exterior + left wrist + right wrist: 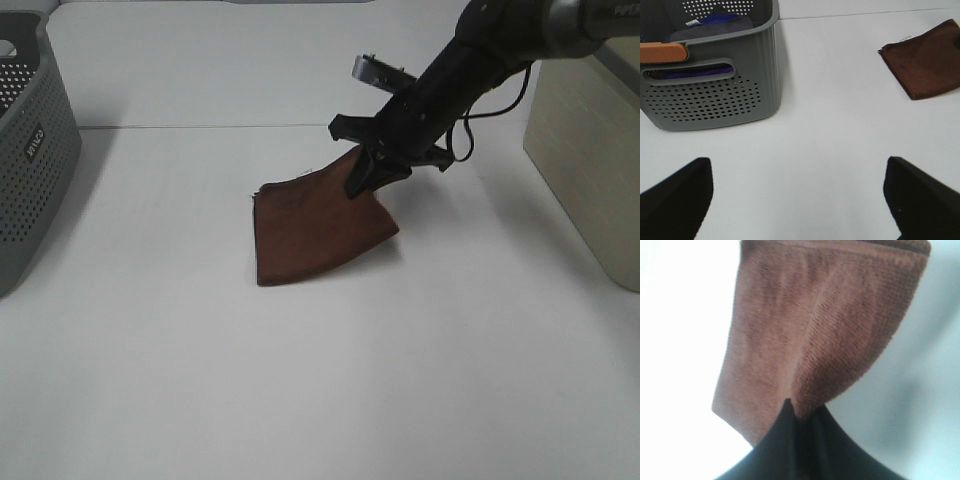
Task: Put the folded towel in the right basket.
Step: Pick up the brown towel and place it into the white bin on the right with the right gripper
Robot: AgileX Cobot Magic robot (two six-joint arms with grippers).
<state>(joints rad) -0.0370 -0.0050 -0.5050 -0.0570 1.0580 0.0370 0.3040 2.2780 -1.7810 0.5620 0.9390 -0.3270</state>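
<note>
On the table [300, 380] before you, the towel [315, 225] rests on its near edge, its far corner raised and clamped in your right gripper [367, 176]. Beyond, to that arm's right, stands the right basket [585, 170]; carry rightward. Your left gripper [797, 200] hangs spread wide, well off.

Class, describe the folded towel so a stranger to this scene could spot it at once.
On the white table, between the grey perforated basket at left and the beige bin at right, the folded towel lies near the middle, one edge pinched up by the jaws of the right gripper. It is the only reddish-brown cloth on the tabletop, far smaller than either container.
</note>
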